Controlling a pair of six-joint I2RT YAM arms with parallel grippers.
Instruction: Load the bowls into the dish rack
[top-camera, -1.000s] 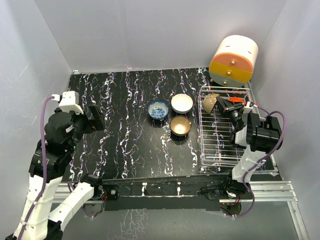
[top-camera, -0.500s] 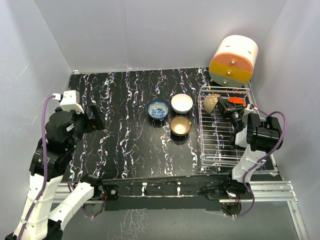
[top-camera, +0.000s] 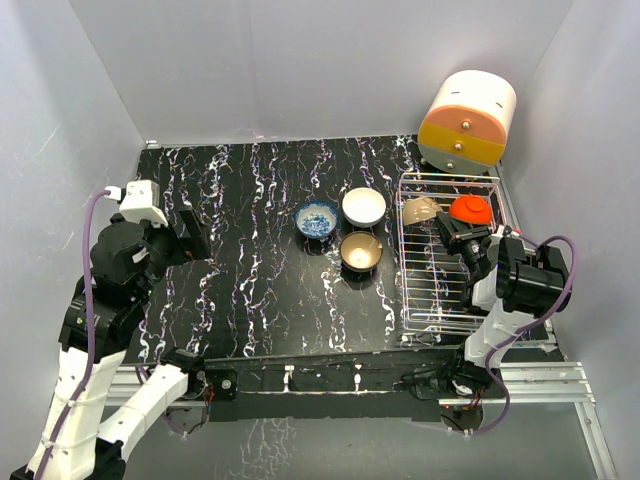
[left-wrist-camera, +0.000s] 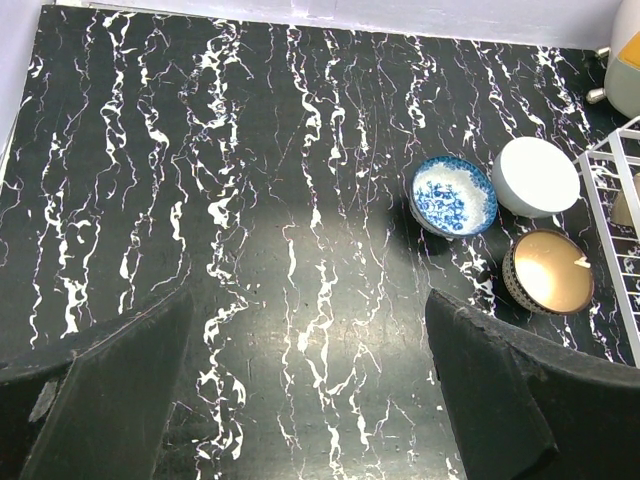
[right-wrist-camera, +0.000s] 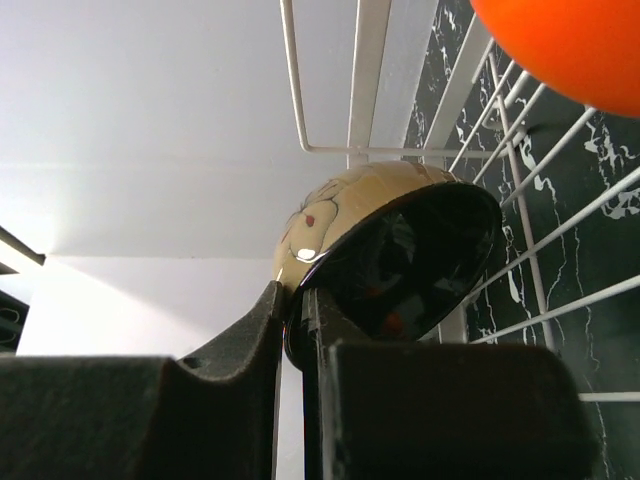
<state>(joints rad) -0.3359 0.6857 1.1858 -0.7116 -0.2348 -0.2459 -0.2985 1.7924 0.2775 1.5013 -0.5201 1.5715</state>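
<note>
The black-inside, tan-outside bowl hangs tilted over the far left corner of the dish rack, and my right gripper is shut on its rim. A red bowl rests in the rack's far right corner. On the table left of the rack stand the blue-and-white bowl, the white bowl and the tan-gold bowl. My left gripper hovers open over bare table at the far left, holding nothing.
An orange-and-cream drum-shaped box stands behind the rack at the back right. Raised white rack wires rise just behind the held bowl. Grey walls close in the table on three sides. The rack's edge shows in the left wrist view.
My right gripper has drawn back toward the near side with the tan bowl, uncovering the red bowl in the rack. The left arm has barely moved.
</note>
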